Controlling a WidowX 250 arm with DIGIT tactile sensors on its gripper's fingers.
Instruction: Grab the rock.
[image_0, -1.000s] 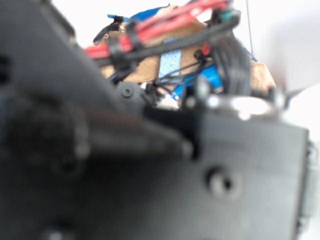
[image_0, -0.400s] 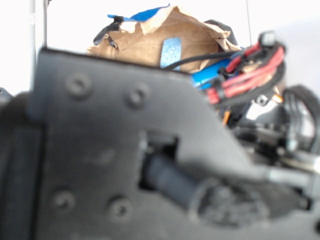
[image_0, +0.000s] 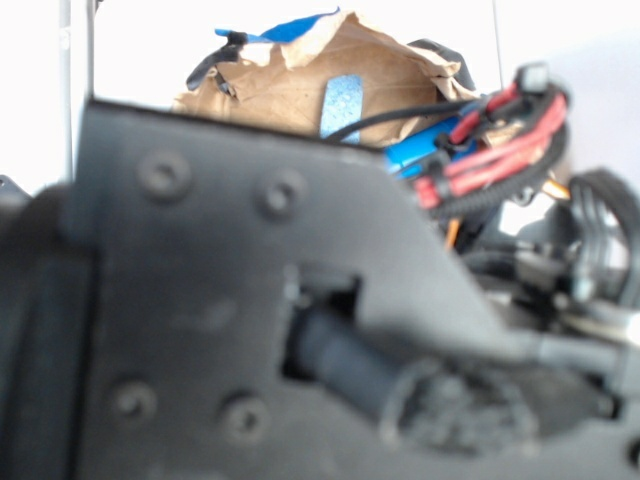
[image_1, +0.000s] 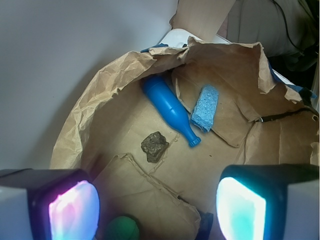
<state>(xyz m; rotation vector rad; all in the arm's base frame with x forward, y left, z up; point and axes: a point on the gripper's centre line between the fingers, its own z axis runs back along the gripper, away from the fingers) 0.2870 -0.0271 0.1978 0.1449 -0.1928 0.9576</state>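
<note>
Crumpled paper bag (image_1: 150, 175) spread wide beneath the gripper (image_1: 157, 207), with the rock (image_1: 153, 146) lying on it

The brown bag fills most of the wrist view, its torn edges curling up; in the exterior view the blurred black arm (image_0: 230, 330) blocks nearly everything, with only the bag's top (image_0: 290, 90) and red cables (image_0: 500, 150) showing above it. On the bag, the blue bottle (image_1: 170, 109) lies tilted, neck pointing toward the middle; a blue sponge (image_1: 204, 108) sits just beside the bottle on the bag's far-right fold. The rock rests near the bag's middle, close to the bottle's cap but apart from it. The gripper's two glowing pads (image_1: 74, 210) stand spread wide, released, holding nothing, above the bag's near edge. A green ball (image_1: 121, 229) peeks between them
</note>
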